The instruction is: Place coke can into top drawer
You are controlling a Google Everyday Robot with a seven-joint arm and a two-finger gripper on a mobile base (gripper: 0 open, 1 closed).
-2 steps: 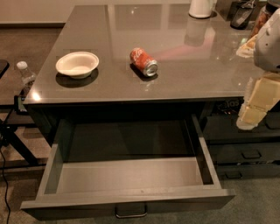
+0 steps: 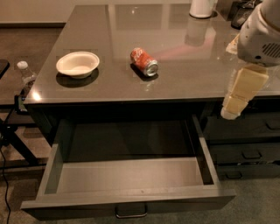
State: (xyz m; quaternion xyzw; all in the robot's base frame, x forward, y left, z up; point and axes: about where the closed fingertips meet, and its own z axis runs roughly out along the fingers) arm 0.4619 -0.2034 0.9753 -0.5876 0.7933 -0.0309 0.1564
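The coke can [image 2: 144,61] lies on its side on the grey counter top [image 2: 188,74], near its middle, silver end toward the front right. The top drawer [image 2: 127,177] is pulled wide open below the counter's front edge, its pale grey inside bare, with a metal bar handle [image 2: 131,213] on its front. My gripper [image 2: 239,97] hangs at the right, off the counter's front right corner, well to the right of the can and above the drawer's right side; nothing shows in it.
A white bowl [image 2: 77,63] sits on the counter left of the can. A white jug-like container [image 2: 202,8] stands at the back right. Dark drawers with black handles [image 2: 251,153] are at the right. A plastic bottle [image 2: 25,73] stands left of the counter.
The gripper and arm have shifted slightly to the left at the right edge. The can, bowl and drawer have not moved.
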